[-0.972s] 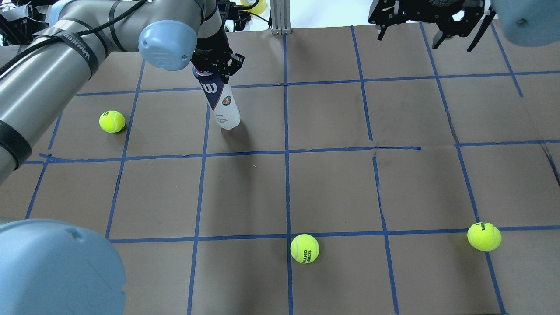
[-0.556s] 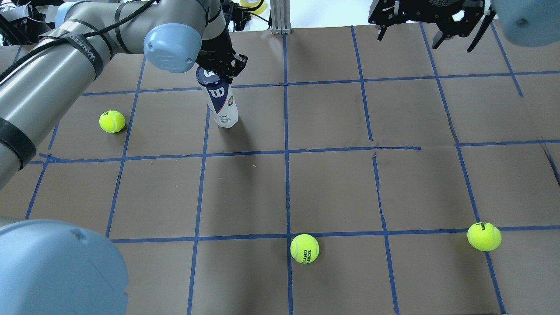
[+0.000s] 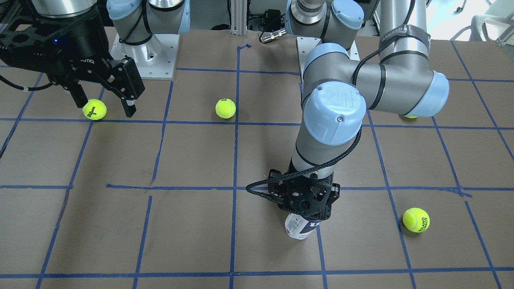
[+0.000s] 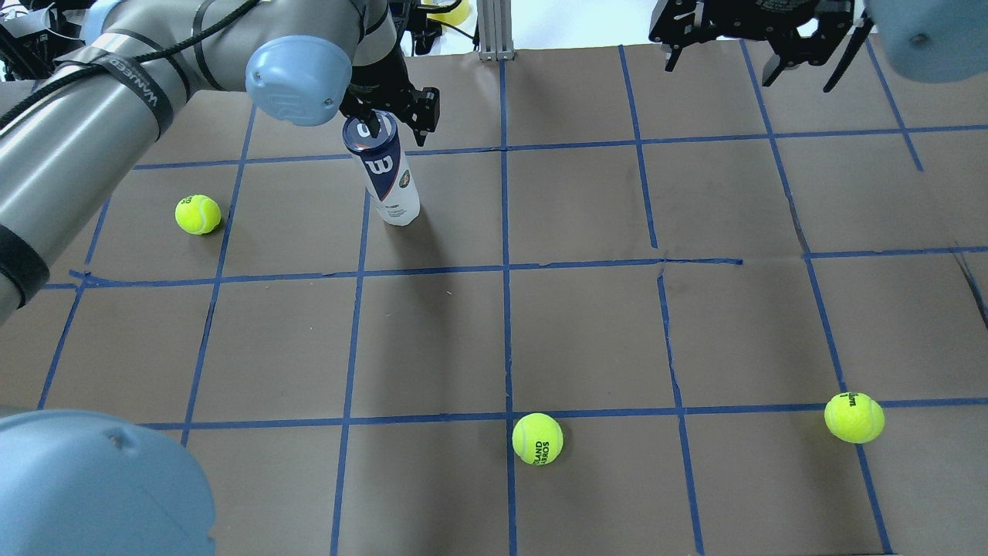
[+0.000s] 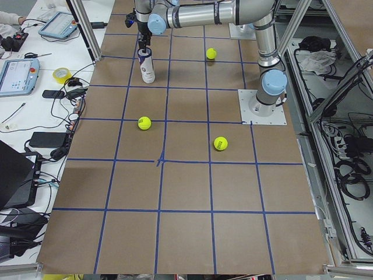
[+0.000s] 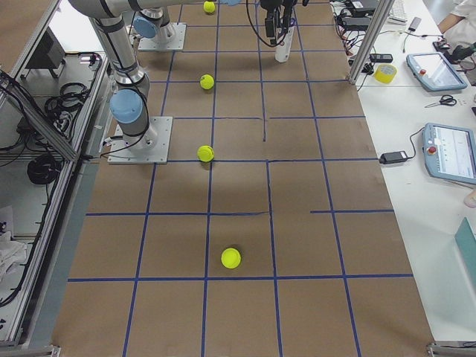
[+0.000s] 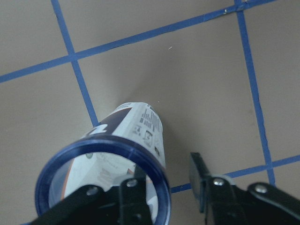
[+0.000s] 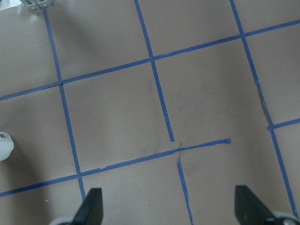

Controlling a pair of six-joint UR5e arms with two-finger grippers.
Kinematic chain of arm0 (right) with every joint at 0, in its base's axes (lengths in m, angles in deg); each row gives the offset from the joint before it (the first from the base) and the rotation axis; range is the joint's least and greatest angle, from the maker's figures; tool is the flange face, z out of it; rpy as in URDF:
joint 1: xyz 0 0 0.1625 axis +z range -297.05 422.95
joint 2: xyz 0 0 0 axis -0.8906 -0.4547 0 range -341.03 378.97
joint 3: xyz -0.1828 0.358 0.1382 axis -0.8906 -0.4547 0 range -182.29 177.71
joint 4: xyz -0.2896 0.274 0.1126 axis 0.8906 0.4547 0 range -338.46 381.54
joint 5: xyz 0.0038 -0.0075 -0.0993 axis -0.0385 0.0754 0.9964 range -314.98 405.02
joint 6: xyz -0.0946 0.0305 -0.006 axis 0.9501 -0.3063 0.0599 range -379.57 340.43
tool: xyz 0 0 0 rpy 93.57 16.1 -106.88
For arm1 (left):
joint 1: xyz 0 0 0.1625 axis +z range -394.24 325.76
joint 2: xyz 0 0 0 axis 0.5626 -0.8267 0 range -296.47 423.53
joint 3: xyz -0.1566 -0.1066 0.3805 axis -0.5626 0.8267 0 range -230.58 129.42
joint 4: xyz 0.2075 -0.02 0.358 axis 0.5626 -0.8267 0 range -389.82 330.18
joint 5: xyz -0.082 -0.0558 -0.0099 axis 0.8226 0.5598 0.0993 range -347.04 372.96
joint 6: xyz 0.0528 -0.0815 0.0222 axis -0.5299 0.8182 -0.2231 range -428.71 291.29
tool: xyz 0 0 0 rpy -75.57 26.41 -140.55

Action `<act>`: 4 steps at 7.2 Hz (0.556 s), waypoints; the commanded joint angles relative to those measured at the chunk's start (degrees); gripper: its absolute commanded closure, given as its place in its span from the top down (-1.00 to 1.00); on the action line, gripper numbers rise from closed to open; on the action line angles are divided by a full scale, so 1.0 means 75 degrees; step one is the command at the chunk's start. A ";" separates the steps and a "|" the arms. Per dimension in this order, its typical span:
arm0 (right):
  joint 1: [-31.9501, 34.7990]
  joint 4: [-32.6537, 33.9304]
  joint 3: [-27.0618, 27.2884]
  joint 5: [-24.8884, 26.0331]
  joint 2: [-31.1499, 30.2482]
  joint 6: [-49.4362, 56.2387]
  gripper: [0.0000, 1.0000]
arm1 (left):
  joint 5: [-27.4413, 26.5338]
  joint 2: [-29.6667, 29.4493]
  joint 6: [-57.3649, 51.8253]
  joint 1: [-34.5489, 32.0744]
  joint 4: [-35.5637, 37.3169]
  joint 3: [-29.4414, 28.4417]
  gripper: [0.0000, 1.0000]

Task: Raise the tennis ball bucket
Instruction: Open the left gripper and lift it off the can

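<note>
The tennis ball bucket [image 4: 384, 174] is a slim white and navy can with a "W" logo and a dark blue rim. It stands on its base on the brown table. It also shows in the front view [image 3: 298, 229] and the left wrist view [image 7: 136, 136]. My left gripper [image 4: 397, 127] is open just above the can's top. In the left wrist view one finger [image 7: 133, 201] lies over the rim and the other [image 7: 201, 187] is apart from the can. My right gripper [image 4: 752, 66] is open and empty, high over the far right.
Yellow-green tennis balls lie on the blue-taped table: one left of the can [image 4: 197, 214], one at the near middle [image 4: 537, 439], one at the near right [image 4: 854, 418]. A metal post [image 4: 494, 31] stands at the far edge.
The can was tilted with my left gripper shut on its top. It has come upright, and the gripper has opened and no longer holds it. The right arm has not moved.
</note>
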 commanded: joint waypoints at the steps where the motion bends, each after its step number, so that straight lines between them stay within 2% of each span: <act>1: -0.0006 -0.0012 0.0000 0.0012 0.0000 0.0000 1.00 | -0.0071 0.0534 -0.0002 0.0029 -0.1113 -0.0393 1.00; 2: 0.0017 0.0000 0.0000 0.0012 0.0000 0.0000 1.00 | -0.0025 0.0815 -0.0002 0.0122 -0.1526 -0.0605 1.00; 4: 0.0017 0.0000 0.0000 0.0012 0.0000 0.0000 1.00 | -0.0095 0.1564 0.0009 0.0274 -0.2590 -0.0478 1.00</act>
